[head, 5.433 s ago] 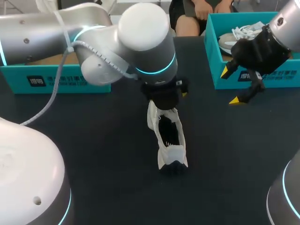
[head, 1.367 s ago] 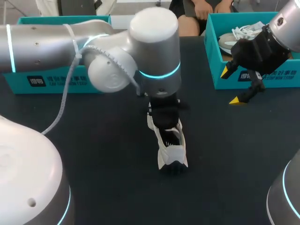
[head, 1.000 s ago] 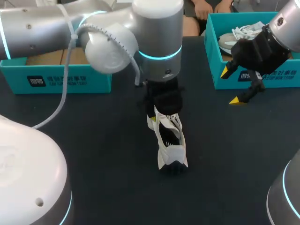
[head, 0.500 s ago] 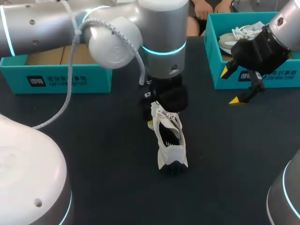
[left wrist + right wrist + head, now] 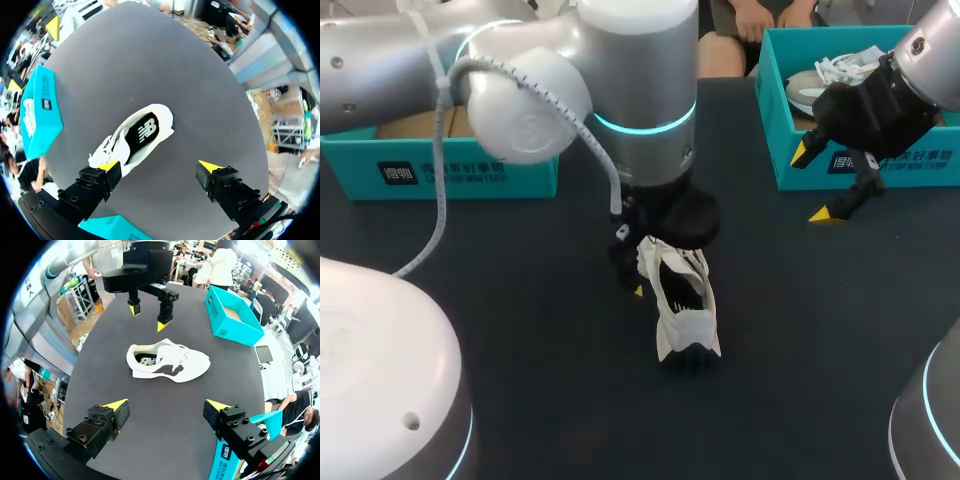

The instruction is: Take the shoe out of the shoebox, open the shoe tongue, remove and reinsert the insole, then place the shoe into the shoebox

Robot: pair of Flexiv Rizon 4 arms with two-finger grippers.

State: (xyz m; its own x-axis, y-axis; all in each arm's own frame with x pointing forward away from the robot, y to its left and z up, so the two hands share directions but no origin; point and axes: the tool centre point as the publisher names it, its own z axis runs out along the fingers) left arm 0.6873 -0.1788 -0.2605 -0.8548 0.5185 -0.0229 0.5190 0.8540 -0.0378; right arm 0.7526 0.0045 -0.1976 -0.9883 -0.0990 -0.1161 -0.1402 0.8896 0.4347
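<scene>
A white shoe [image 5: 684, 312] stands on the dark table, with its heel toward the near edge and its black insole [image 5: 144, 132] showing in the opening. My left gripper [image 5: 652, 268] hangs open just above the laced front. Its fingertips [image 5: 107, 166] touch nothing, and the shoe [image 5: 131, 141] lies ahead of them. The right wrist view shows the shoe [image 5: 169, 361] from the side, with the left gripper [image 5: 148, 317] above it. My right gripper [image 5: 812, 185] hovers open and empty in front of the right shoebox [image 5: 865, 165].
The right teal shoebox holds another white shoe [image 5: 832, 72]. A second teal shoebox [image 5: 460, 168] stands at the back left, and the right wrist view shows the second teal shoebox [image 5: 233, 316] open. Bare table lies around the shoe and toward the near edge.
My left gripper has stayed wide open and lifted a little, and its arm has swung slightly left. The shoe and the right arm stay where they were.
</scene>
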